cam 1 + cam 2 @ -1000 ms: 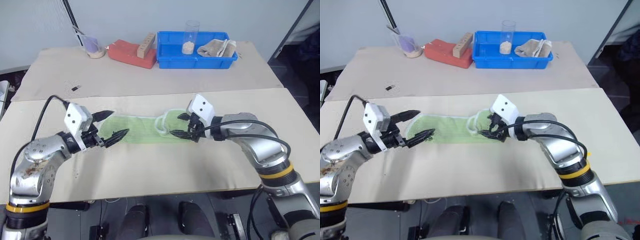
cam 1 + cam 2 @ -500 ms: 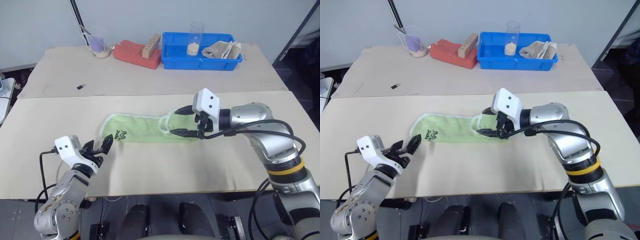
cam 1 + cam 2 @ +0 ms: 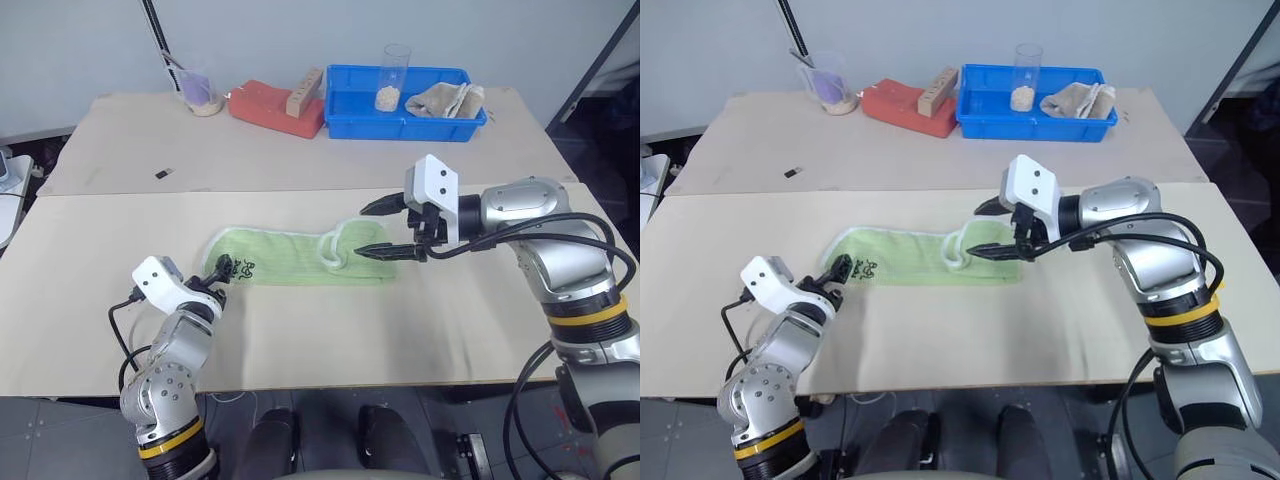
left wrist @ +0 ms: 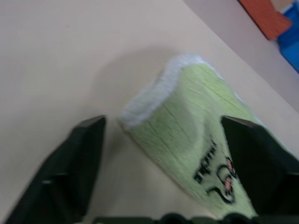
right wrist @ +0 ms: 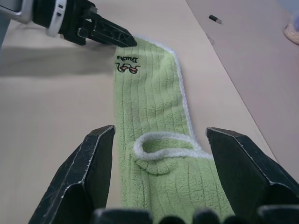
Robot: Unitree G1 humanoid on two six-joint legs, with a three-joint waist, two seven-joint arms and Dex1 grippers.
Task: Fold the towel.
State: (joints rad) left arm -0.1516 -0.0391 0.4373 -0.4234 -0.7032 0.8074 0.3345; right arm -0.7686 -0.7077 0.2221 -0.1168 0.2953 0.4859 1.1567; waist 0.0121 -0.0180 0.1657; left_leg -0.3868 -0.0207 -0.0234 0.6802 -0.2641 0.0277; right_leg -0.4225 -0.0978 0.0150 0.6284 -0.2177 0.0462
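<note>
Straddling towel [image 3: 300, 258] logo corner, L claw [image 3: 218, 274] spread wide; R claw [image 3: 383, 229] hovers wide over other end.

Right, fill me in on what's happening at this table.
A two-armed robot is working on folding a light green towel that lies in a long strip on the table. The left gripper sits low at the towel's logo corner, fingers apart on either side of that corner and not closed on it. The right gripper hovers open above the other end, where the white edging curls over. Neither gripper holds the cloth.
</note>
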